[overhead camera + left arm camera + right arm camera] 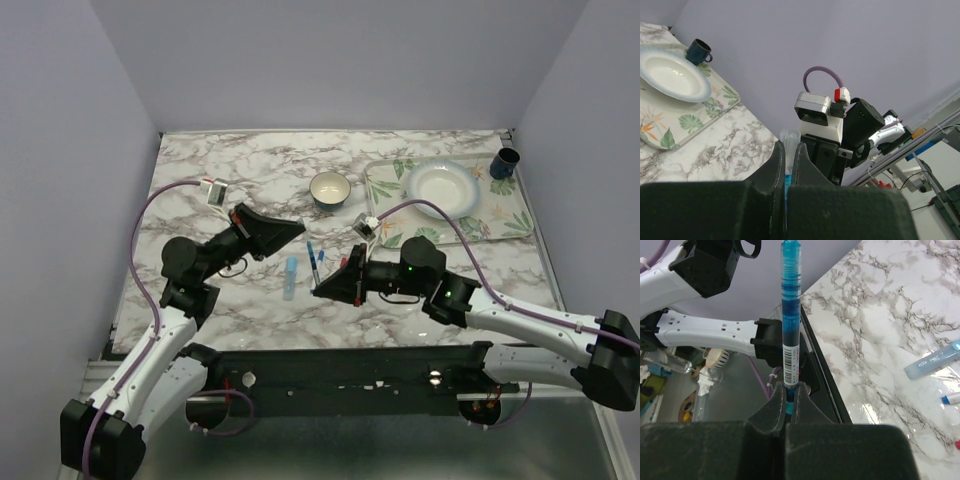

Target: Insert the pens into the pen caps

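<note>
My right gripper [790, 390] is shut on the lower end of a blue pen [790, 325] with a white barcode label, and the pen stands upright out of the fingertips. In the top view this gripper [318, 288] is at the table's middle, with the pen [313, 262] rising from it. My left gripper [789, 150] is shut on a clear pen cap [789, 137] with blue inside, its open end poking past the fingertips. In the top view the left gripper [297, 229] hovers just left of and above the pen's top.
A pale blue tube [290, 277] lies on the marble between the arms and also shows in the right wrist view [934, 361]. A small blue piece [321, 256] and a red piece [343, 262] lie nearby. A small bowl [330, 189], a floral tray [510, 222] with a plate, and a dark blue cup [505, 162] stand behind.
</note>
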